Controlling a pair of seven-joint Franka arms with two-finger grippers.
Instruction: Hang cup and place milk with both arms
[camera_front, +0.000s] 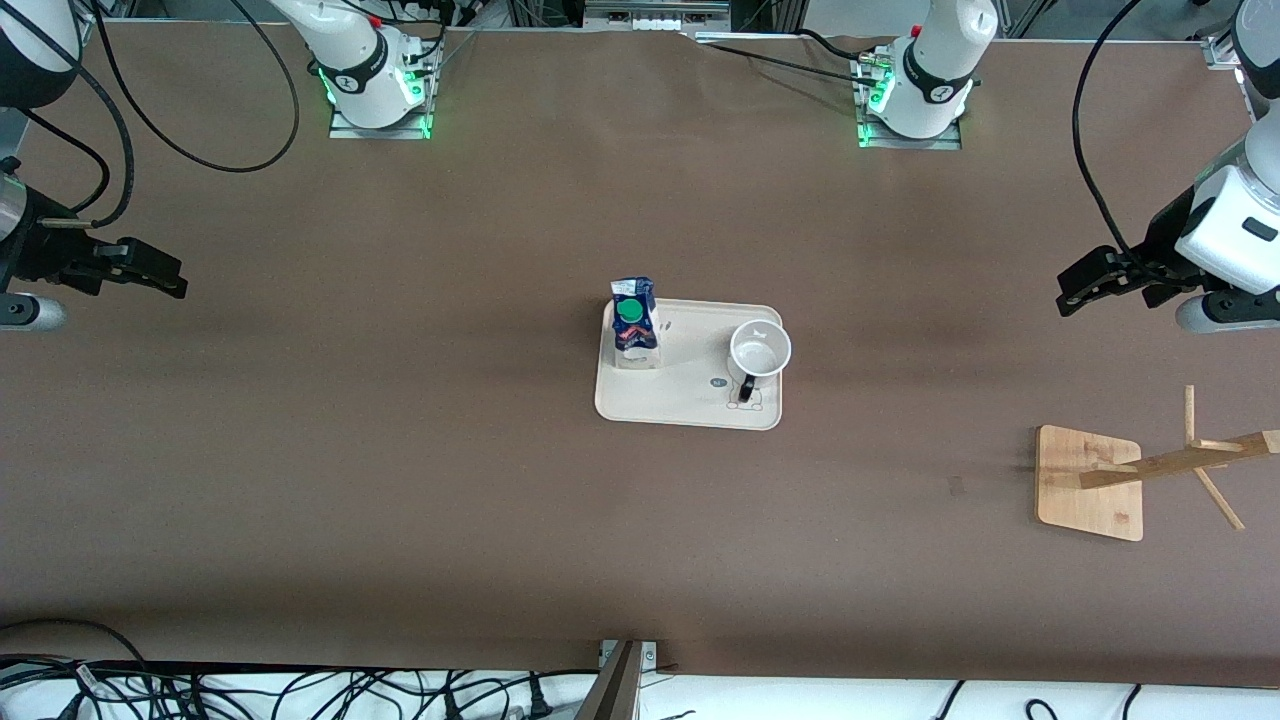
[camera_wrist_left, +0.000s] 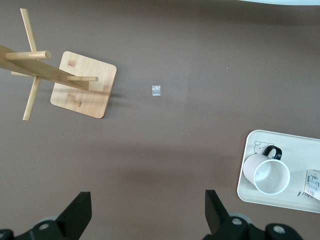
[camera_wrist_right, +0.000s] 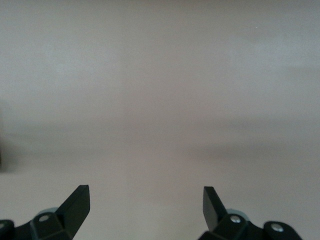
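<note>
- Hanging in the air over bare tabletop at the left arm's end of the table, the left gripper (camera_front: 1080, 283) had its two black fingers (camera_wrist_left: 78, 212) spread wide apart with nothing between them.
- Out from that gripper, toward the middle of the table, the cup (camera_front: 760, 350) stood upright on the tray (camera_front: 688, 410), well apart from the fingers; its white inside faced up and its black loop handle (camera_wrist_left: 272, 151) pointed toward the front camera.
- Near the left gripper, and nearer to the front camera than the tabletop below it, stood the wooden rack (camera_front: 1165, 467), its pegs (camera_wrist_left: 31, 55) branching off a stem that rose from a square base (camera_wrist_left: 83, 84).
- A small pale scrap (camera_wrist_left: 157, 90) lay on the table between the rack and the tray.
- Poised over the right arm's end of the table, the right gripper (camera_front: 150, 270) was likewise parted, its fingers (camera_wrist_right: 77, 202) holding nothing, with only plain tabletop under it.
- Well apart from it, the milk (camera_front: 634, 323) stood upright on the tray's corner toward the right arm, green cap showing, beside the cup but not touching it.
</note>
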